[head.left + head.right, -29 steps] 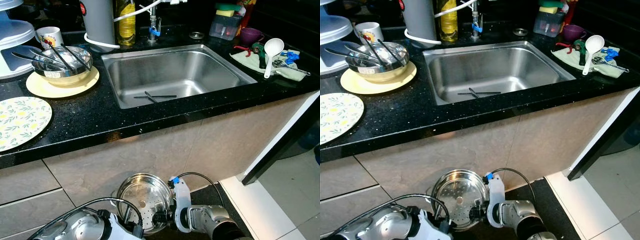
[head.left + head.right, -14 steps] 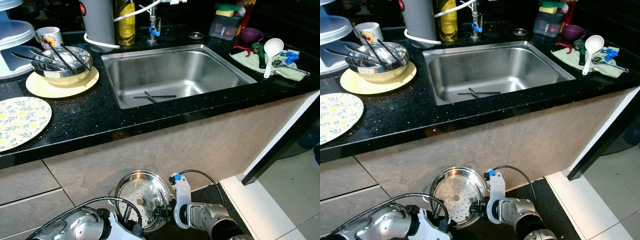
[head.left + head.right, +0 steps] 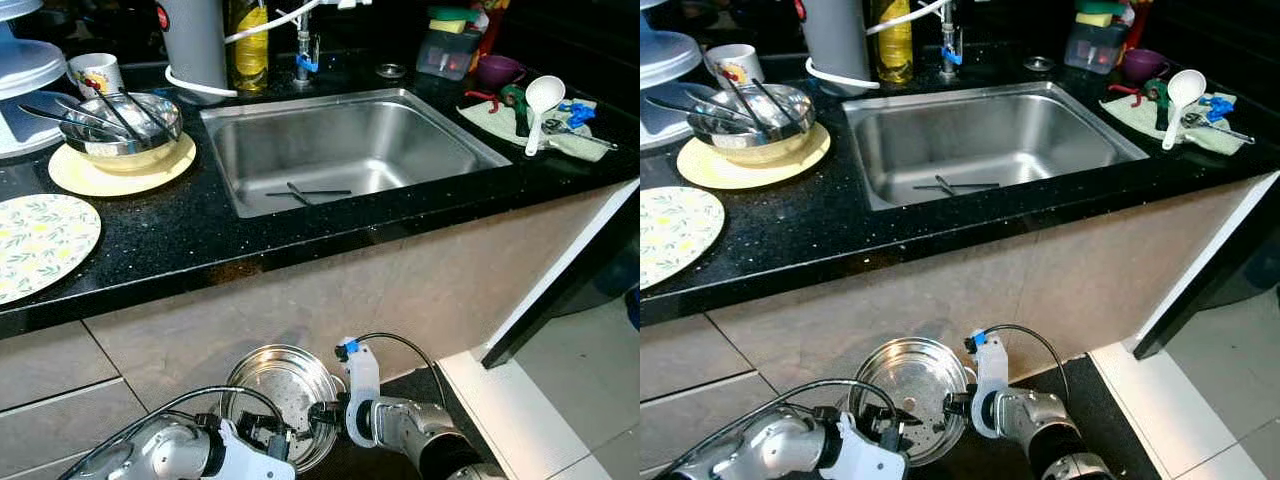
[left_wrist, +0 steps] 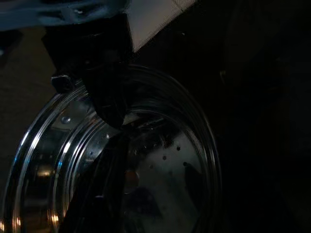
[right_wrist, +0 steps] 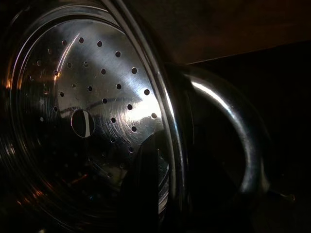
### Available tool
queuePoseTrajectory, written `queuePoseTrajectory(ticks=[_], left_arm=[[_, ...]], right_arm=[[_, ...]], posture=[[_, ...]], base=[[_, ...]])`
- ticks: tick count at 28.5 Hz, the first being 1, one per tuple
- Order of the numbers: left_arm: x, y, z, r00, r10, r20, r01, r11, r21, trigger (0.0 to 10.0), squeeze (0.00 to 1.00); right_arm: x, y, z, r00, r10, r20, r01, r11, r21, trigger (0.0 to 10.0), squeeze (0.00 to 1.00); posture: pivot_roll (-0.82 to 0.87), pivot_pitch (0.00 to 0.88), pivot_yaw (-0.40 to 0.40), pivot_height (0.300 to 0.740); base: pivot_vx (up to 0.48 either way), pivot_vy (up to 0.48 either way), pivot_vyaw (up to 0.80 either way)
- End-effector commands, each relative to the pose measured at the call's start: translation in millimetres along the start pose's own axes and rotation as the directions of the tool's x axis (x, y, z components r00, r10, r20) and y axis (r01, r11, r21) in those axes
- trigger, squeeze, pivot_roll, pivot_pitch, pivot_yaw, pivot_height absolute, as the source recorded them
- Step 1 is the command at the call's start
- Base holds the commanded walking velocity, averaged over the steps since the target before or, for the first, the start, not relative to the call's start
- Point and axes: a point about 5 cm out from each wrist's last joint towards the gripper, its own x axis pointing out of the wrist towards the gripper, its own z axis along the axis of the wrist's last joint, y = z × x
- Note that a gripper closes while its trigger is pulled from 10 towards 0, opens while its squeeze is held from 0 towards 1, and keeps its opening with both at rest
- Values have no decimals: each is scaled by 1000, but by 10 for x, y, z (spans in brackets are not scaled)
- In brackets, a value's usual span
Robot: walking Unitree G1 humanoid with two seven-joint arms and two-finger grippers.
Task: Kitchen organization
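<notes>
Nearest, at six o'clock low in the head views, both grippers meet at a perforated steel steamer pan (image 3: 283,398) carried below the counter front. The right gripper (image 3: 322,412) is clenched on the pan's rim at its three o'clock side, by the looped handle (image 5: 233,136), one finger pressed against the inner wall; that edge grip probably keeps the wide pan tilted so it can be lifted. The left gripper (image 3: 892,416) is over the pan's inside, both black fingers above the bowl with their tips close together; whether it touches the pan, I cannot tell.

Farther, at twelve o'clock, the black countertop (image 3: 190,240) holds the steel sink (image 3: 345,145) with two chopsticks (image 3: 308,192) in its basin. At ten o'clock a floral plate (image 3: 40,245), then a metal bowl (image 3: 120,122) of utensils on a yellow plate (image 3: 120,168). At two o'clock, a white ladle (image 3: 538,105) rests on a cloth (image 3: 500,118), likely for drying.
</notes>
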Motion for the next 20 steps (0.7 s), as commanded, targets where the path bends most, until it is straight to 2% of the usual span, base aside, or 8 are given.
queuePoseTrajectory(ticks=[1,5,7,8,10,12,17,20], left_arm=[[-34,257,157,985,145,97,-144,989,-18,10000,0],[-63,313,172,978,182,103,-176,982,-68,10000,0],[-120,397,167,969,233,88,-218,964,-150,10000,0],[-120,397,167,969,233,88,-218,964,-150,10000,0],[-210,509,143,954,294,54,-270,925,-268,10000,0],[-274,564,139,950,311,40,-283,904,-319,10000,0],[-491,694,231,932,353,77,-286,852,-439,10000,0],[-590,709,254,936,345,71,-280,849,-447,10000,0]], right_arm=[[24,-73,-260,994,-43,-103,42,999,-8,0,0],[20,-87,-267,994,-48,-103,47,999,-10,0,0],[15,-107,-279,993,-58,-104,56,998,-16,0,0],[15,-107,-279,993,-58,-104,56,998,-16,0,0],[5,-140,-307,991,-74,-108,71,997,-30,0,0],[-4,-167,-332,990,-88,-113,83,996,-43,0,0],[-39,-249,-417,985,-114,-126,108,993,-54,0,0],[-56,-288,-431,985,-129,-116,122,990,-66,0,0]], posture=[[-74,185,-56,740],[-74,185,-56,740],[-76,185,-50,740],[-76,185,-50,740],[-78,185,-49,740],[-78,183,-50,740],[-78,183,-50,740],[-76,174,-52,740]], base=[[0,0,0],[0,0,0],[0,0,0],[0,0,0],[0,0,0],[0,0,0],[0,0,0],[0,0,0]])
